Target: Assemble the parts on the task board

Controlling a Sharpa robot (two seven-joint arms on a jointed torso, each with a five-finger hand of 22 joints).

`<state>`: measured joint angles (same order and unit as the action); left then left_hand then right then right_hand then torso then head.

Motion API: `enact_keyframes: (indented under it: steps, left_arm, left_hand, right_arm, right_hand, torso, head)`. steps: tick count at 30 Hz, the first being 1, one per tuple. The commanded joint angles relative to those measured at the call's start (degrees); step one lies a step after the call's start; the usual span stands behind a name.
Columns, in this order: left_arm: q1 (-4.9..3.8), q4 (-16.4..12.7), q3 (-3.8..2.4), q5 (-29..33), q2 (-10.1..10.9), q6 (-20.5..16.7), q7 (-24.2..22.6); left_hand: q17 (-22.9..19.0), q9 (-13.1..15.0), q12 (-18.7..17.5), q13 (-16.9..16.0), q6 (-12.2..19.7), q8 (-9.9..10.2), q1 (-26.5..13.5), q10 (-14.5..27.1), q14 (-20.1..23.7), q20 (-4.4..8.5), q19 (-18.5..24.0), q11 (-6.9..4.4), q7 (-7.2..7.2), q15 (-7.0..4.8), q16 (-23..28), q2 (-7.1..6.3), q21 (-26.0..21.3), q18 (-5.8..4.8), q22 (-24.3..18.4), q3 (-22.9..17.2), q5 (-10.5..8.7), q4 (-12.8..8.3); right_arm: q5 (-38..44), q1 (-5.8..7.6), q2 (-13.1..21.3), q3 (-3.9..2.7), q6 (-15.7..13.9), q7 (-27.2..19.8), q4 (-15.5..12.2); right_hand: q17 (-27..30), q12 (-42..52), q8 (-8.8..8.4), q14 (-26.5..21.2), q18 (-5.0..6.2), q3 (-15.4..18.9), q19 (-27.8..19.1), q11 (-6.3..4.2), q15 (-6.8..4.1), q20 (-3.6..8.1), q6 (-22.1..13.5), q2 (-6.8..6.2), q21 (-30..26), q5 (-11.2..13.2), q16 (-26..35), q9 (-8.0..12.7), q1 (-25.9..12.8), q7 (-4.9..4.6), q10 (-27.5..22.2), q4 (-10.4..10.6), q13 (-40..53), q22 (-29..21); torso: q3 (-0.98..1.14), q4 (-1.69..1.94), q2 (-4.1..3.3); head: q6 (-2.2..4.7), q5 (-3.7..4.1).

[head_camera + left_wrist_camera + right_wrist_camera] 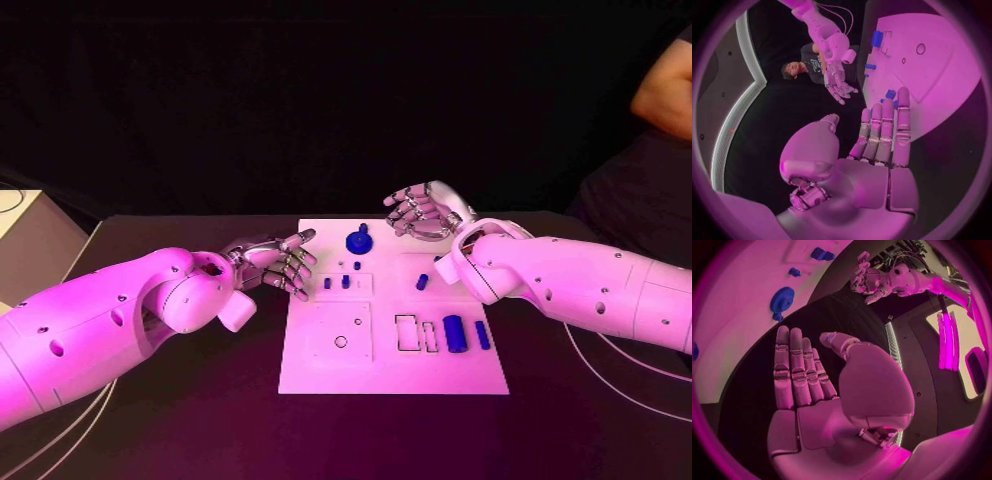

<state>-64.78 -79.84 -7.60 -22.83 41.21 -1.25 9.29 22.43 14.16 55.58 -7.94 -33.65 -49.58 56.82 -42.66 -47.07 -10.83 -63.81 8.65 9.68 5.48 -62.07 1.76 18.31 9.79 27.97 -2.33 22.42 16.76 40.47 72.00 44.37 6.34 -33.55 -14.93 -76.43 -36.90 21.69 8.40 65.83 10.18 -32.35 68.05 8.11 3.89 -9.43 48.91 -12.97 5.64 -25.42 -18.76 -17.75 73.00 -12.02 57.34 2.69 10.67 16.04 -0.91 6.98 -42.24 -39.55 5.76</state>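
Parts are all sitting loose or slotted on the task board (325,365), the white plate in the middle of the black worktop (173,420), between the two robot hands. A blue gear (359,240) lies at the board's far edge, just beside the right robot hand (421,212), with a couple of small blue pegs (336,283) nearer the left robot hand (277,258) and a blue cylinder (454,333) plus a flat blue bar (483,335) back toward the right arm's side, next to some empty rectangular slots. Both robot hands are released, fingers straight and spread, grasping nothing; the left wrist view shows the left palm flat with the board's edge just past its fingertips, and the right wrist view shows the same for the right one, with the gear close by. My guess is the right hand is parked at the board's side while the left one moves, so nothing gets knocked and either can reach in. Looks like assembly hasn't really started, and the gear seems the easiest first grab for the right one.
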Motion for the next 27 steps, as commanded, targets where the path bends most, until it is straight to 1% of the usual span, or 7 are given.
enact_keyframes:
  steps: [1, 5, 7, 10, 12, 19, 27]
  left_arm:
    - [-0.02, 0.8, -0.11, -12.1, -0.9, -2.4, 0.7]
    - [-0.14, 2.2, -0.17, -22.5, -2.1, -3.4, 2.2]
    - [-0.22, 2.6, -0.20, -27.8, -2.8, -3.6, 3.1]
    - [-0.29, 2.8, -0.21, -32.2, -3.5, -3.3, 4.2]
    - [-0.39, 3.0, -0.22, -35.8, -4.2, -2.4, 5.6]
    - [-0.75, 3.8, -0.21, -42.4, -6.7, 3.4, 13.4]
    - [-1.79, 6.4, -0.14, -40.1, -9.7, 7.1, 18.0]
  left_hand:
    - [2.5, -1.0, -0.8, -0.2, -2.6, 0.7, 4.4, -2.8, -4.1, 1.77, -3.3, -1.54, 1.08, -1.75, -4.4, -2.84, 5.4, 0.67, 3.6, -1.3, -0.31, 0.0]
    - [8.7, -2.0, 0.0, -1.9, -5.7, 2.5, 9.5, -6.7, -10.9, 3.74, -4.8, -3.45, -0.75, -3.69, -10.6, -4.64, 13.5, 0.81, 9.7, -3.7, -0.38, 0.2]
    - [36.8, -2.4, 3.4, -5.0, -9.3, 4.7, 15.7, -11.5, -28.8, 5.71, -11.5, -5.94, -2.42, -6.09, -21.1, -7.16, 35.1, -2.10, 28.1, -9.4, -0.21, 0.2]
    - [50.0, -1.5, 7.3, -8.1, -11.9, 4.7, 17.9, -14.0, -35.6, 6.40, -14.3, -6.56, -3.31, -6.83, -24.7, -9.28, 45.6, -3.68, 37.6, -14.5, -0.27, 0.0]
    - [59.8, 0.1, 15.5, -22.6, -13.3, 4.5, 16.5, -21.6, -40.1, 7.05, -16.4, -7.53, -4.28, -7.90, -26.7, -10.69, 53.0, -4.92, 44.1, -19.1, -0.29, 0.0]
    - [67.6, 5.0, 25.4, -50.2, -16.5, 3.1, 7.5, -34.6, -42.9, 8.46, -20.7, -9.34, -6.23, -9.38, -27.9, -10.53, 62.2, -6.94, 52.6, -24.1, -0.75, -0.1]
    - [67.6, 7.3, 26.4, -54.1, -16.5, 3.3, 4.5, -35.8, -42.9, 8.74, -21.2, -9.38, -6.25, -9.54, -27.9, -12.19, 63.3, -7.23, 53.7, -23.4, -1.42, -0.2]
  right_arm:
    - [0.5, -0.07, 0.1, -0.02, 0.7, -0.4, -0.1]
    - [0.5, -0.09, 0.1, -0.02, 0.6, -0.4, -0.1]
    - [0.6, -0.09, 0.1, -0.02, 0.6, -0.4, -0.1]
    - [0.6, -0.10, 0.1, -0.02, 0.6, -0.4, 0.0]
    - [0.6, -0.10, 0.0, -0.02, 0.6, -0.4, 0.0]
    - [0.6, -0.10, -0.1, -0.02, 0.7, -0.3, 0.2]
    - [0.6, -0.10, -0.4, -0.02, 0.6, -0.2, 0.3]
  right_hand:
    - [0.1, 0.0, 0.29, 0.3, 0.19, 0.0, 0.4, 0.05, 0.06, -0.02, 0.0, 0.01, -0.2, -0.3, 0.2, 0.1, 0.5, -0.64, 0.2, -0.3, 0.0, -0.1]
    - [0.1, 0.0, 0.29, 0.3, 0.19, 0.0, 0.4, 0.05, 0.06, -0.02, 0.0, 0.01, -0.2, -0.3, 0.2, 0.1, 0.5, -0.64, 0.2, -0.3, 0.0, -0.1]
    - [0.1, 0.0, 0.29, 0.3, 0.19, 0.0, 0.4, 0.05, 0.06, -0.02, 0.0, 0.01, -0.2, -0.3, 0.2, 0.1, 0.5, -0.64, 0.2, -0.3, 0.0, -0.1]
    - [0.1, 0.0, 0.29, 0.3, 0.19, 0.0, 0.4, 0.05, 0.06, -0.02, 0.0, 0.01, -0.2, -0.3, 0.2, 0.1, 0.5, -0.64, 0.2, -0.3, 0.0, -0.1]
    - [0.1, 0.0, 0.29, 0.3, 0.19, 0.0, 0.4, 0.05, 0.06, -0.02, 0.0, 0.01, -0.2, -0.3, 0.2, 0.1, 0.5, -0.64, 0.2, -0.3, 0.0, -0.1]
    - [0.1, 0.0, 0.29, 0.3, 0.19, 0.0, 0.4, 0.05, 0.06, -0.02, 0.0, 0.01, -0.2, -0.3, 0.2, 0.1, 0.5, -0.64, 0.2, -0.3, 0.0, -0.1]
    - [0.1, 0.0, 0.29, 0.3, 0.19, 0.0, 0.4, 0.05, 0.06, -0.02, 0.0, 0.01, -0.2, -0.3, 0.2, 0.1, 0.5, -0.64, 0.2, -0.3, 0.0, -0.1]
  torso:
    - [0.06, 0.04, 0.05]
    - [0.10, -0.01, -0.01]
    - [0.08, -0.03, -0.05]
    - [0.07, -0.04, -0.10]
    - [0.10, -0.04, -0.08]
    - [0.14, -0.03, -0.04]
    - [0.11, -0.01, -0.06]
  head:
    - [-0.19, 0.11]
    - [-0.34, 0.08]
    - [-0.43, 0.12]
    - [-0.49, 0.14]
    - [-0.59, 0.22]
    - [-0.96, 0.27]
    - [-1.23, 0.24]
